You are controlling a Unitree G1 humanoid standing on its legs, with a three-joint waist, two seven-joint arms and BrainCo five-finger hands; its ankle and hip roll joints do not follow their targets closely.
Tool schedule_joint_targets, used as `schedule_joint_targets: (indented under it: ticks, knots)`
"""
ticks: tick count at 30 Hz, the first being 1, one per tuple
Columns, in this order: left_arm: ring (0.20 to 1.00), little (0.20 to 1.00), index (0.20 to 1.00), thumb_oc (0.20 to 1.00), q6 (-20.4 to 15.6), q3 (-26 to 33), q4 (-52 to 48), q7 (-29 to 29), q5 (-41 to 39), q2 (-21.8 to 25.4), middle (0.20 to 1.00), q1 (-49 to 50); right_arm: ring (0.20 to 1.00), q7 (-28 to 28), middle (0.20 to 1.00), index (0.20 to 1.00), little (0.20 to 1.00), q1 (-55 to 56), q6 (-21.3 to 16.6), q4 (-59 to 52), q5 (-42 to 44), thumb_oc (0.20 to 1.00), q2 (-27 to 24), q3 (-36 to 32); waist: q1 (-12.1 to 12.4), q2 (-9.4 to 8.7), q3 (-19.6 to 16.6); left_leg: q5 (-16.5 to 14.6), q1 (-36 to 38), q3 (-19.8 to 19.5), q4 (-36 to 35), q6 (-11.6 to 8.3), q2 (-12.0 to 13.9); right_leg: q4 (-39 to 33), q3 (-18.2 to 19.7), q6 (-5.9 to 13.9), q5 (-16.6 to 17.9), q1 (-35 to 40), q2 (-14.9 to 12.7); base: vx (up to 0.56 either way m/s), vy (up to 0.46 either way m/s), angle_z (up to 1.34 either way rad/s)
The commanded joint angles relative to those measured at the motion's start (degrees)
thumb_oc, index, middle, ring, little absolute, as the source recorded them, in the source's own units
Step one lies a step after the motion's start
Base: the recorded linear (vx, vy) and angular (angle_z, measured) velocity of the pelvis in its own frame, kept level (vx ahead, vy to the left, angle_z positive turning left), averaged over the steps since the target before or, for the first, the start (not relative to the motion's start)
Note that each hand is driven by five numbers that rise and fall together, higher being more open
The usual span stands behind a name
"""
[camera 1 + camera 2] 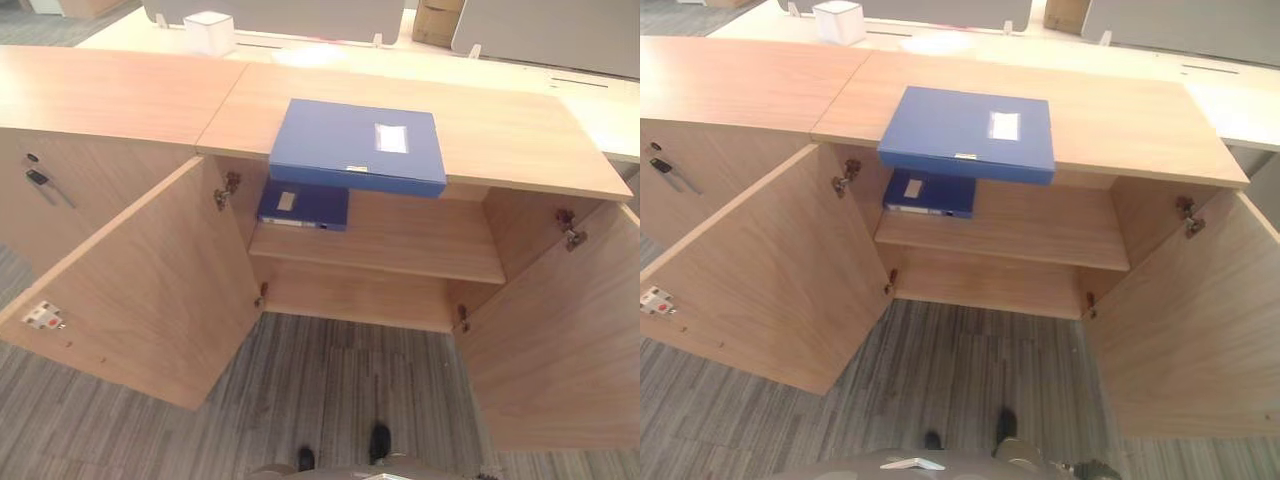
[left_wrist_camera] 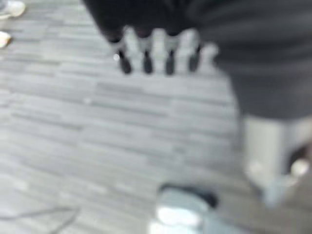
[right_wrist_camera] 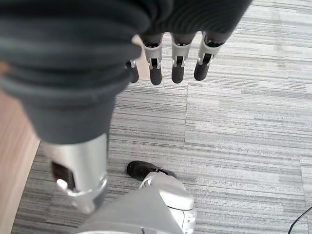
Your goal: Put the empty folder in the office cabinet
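- Blue folder (image 1: 358, 143) is seen flat at the surface's (image 1: 520, 140) front edge, overhanging the open cabinet (image 1: 400, 245).
- Judged light, rigid, smooth; the overhanging edge is best gripped.
- Left hand (image 2: 156, 48) and right hand (image 3: 175, 61): fingers straight, nothing held.

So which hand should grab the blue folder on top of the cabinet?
Probably the left hand: the blue folder lies left of the cabinet opening's middle. It's close, though. The right hand also hangs open over the floor, holding nothing.

Blue folders: two, one on the cabinet top (image 1: 357, 143), one on the shelf (image 1: 303, 206)
Open cabinet doors: two (image 1: 140, 290) (image 1: 560, 330)
White boxes: one (image 1: 209, 32)
Cardboard boxes: one (image 1: 437, 20)
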Motion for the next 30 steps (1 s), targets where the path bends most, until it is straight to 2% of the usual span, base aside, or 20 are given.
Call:
schedule_joint_targets:
  ticks: [1,4,9,11,12,13,14,15,17,18,20,23,26,30]
  knots:
    - [1.0,1.0,1.0,1.0,0.31,2.44,3.94,-0.4,3.39,6.78,1.0,-3.55,1.0,-0.12,1.0,1.0,1.0,-2.97,-0.73,1.41,1.4,1.0,-4.79,-1.41,-0.72,3.31,0.81,-1.7,-3.14,1.83,-0.62,-3.94,4.03,-0.23,1.05,1.66,-4.83,4.44,1.94,0.06,-0.086,0.01]
    - [1.0,1.0,1.0,1.0,-0.35,3.5,2.98,-2.13,2.71,8.69,1.0,-2.39,1.0,-0.06,1.0,1.0,1.0,-2.54,-0.95,0.79,1.66,1.0,-6.71,-2.3,-1.61,3.54,0.23,-1.82,-2.1,2.24,-0.62,-5.35,6.07,-2.38,1.76,0.95,-5.06,5.77,3.64,0.09,-0.172,-0.17]
    - [1.0,1.0,1.0,1.0,-0.86,5.08,1.66,-2.78,-0.11,10.61,1.0,-2.97,1.0,0.3,1.0,1.0,1.0,-2.21,-1.35,0.28,2.37,1.0,-7.76,-2.81,-2.06,3.75,0.29,-1.55,-0.87,2.5,-0.62,-6.54,7.85,-2.44,2.8,-0.15,-6.27,6.73,5.4,0.05,-0.121,-0.12]
    - [1.0,1.0,1.0,1.0,-1.18,5.64,0.48,-2.79,-1.88,11.89,1.0,-3.7,1.0,0.36,1.0,1.0,1.0,-2.29,-1.48,0.06,2.32,1.0,-8.2,-2.76,-2.05,3.14,1.27,-2.35,-2.85,2.53,4.33,-6.93,8.47,-1.69,3.14,-0.77,-6.55,6.54,5.48,-0.03,-0.091,-0.11]
    - [1.0,1.0,1.0,1.0,-1.53,5.9,-0.54,-2.46,-3.31,12.34,1.0,-4.18,1.0,0.2,1.0,1.0,1.0,-2.39,-1.56,-0.1,2.39,1.0,-8.71,-2.76,-1.8,2.9,1.97,-2.35,-4.8,1.67,6.87,-6.77,8.22,-1.57,3.25,-0.84,-6.65,6.14,5.29,-0.06,-0.074,-0.03]
    - [1.0,1.0,1.0,1.0,-1.61,5.88,-1.26,-2.26,-4.64,12.51,1.0,-4.81,1.0,0.15,1.0,1.0,1.0,-2.51,-1.59,-0.15,2.27,1.0,-9.23,-2.66,-1.74,2.96,2.23,-1.77,-6.41,0.45,6.49,-6.63,7.73,-1.71,3.09,-0.91,-6.75,5.94,5.29,-0.01,-0.038,0.08]
    - [1.0,1.0,1.0,1.0,-2.05,2.36,-5.09,-0.5,-6.38,9.99,1.0,-10.96,1.0,-0.39,1.0,1.0,1.0,-2.72,-1.13,0.0,0.31,1.0,-9.19,-1.06,-2.28,2.86,1.71,-0.76,-8.61,-0.36,4.8,-6.19,6.59,-1.86,2.88,-0.84,-6.88,5.76,5.59,0.06,-0.014,0.16]
    - [1.0,1.0,1.0,1.0,-1.98,0.23,-5.9,3.04,-6.94,6.72,1.0,-14.68,1.0,-0.85,1.0,1.0,1.0,-2.82,-0.97,0.07,0.25,1.0,-8.6,-0.62,-2.75,2.75,1.45,-0.26,-7.75,-0.04,3.62,-6.12,6.63,-1.92,3.28,-0.8,-7.03,6.25,5.85,0.08,-0.008,0.17]
    - [1.0,1.0,1.0,1.0,-3.02,-0.08,-6.09,2.18,-7.48,7.21,1.0,-14.83,1.0,-1.05,1.0,1.0,1.0,-2.86,-1.02,0.63,-0.09,1.0,-8.16,-0.27,-3.22,2.84,0.37,0.39,-7.01,0.83,1.24,-6.17,6.67,-2.3,3.65,-0.79,-7.27,6.55,6.11,0.14,0.041,0.07]
    - [1.0,1.0,1.0,1.0,-3.32,0.63,-8.77,3.34,-9.26,6.78,1.0,-13.8,1.0,-1.48,1.0,1.0,1.0,-1.82,-1.0,0.58,0.09,1.0,-8.12,-1.24,-3.62,3.41,-0.85,0.54,-5.83,1.53,-0.62,-6.2,6.51,-2.64,3.74,-0.72,-7.29,7.03,5.9,0.21,0.093,-0.36]
    - [1.0,1.0,1.0,1.0,-3.53,0.9,-11.65,3.8,-10.29,5.96,1.0,-11.98,1.0,-1.88,1.0,1.0,1.0,-1.23,-1.0,0.58,0.17,1.0,-8.32,-1.93,-3.87,3.89,-0.85,0.27,-4.79,1.72,-0.62,-6.26,6.43,-2.91,3.86,-0.7,-7.21,7.56,5.61,0.11,0.077,-0.61]
    - [1.0,1.0,1.0,1.0,-4.05,1.12,-15.29,4.71,-11.45,5.25,1.0,-10.8,1.0,-2.35,1.0,1.0,1.0,-1.0,-1.06,0.45,0.4,1.0,-8.05,-2.38,-4.01,4.13,-0.75,-0.23,-4.04,1.95,-0.62,-6.25,6.29,-3.32,3.93,-0.49,-6.91,7.93,5.28,0.05,0.068,-0.32]
    - [1.0,1.0,1.0,1.0,-4.31,3.32,-26.67,5.9,-14.4,5.01,1.0,-6.64,1.0,-2.19,1.0,1.0,1.0,0.34,-0.64,0.15,-0.31,1.0,-7.2,-2.78,-3.78,4.34,-1.02,-1.15,-2.79,2.41,-0.62,-6.02,6.05,-3.87,4.24,-0.02,-6.79,9.01,4.81,0.07,0.06,0.06]
    - [1.0,1.0,1.0,1.0,-4.03,5.32,-32.76,7.21,-15.12,5.15,1.0,-4.55,1.0,-1.83,1.0,1.0,1.0,1.2,0.08,0.11,-1.35,1.0,-6.81,-3.0,-3.7,4.39,-1.39,-1.82,-1.98,2.57,-0.62,-5.85,5.84,-3.87,4.52,0.49,-6.92,9.55,4.37,0.06,0.056,-0.05]
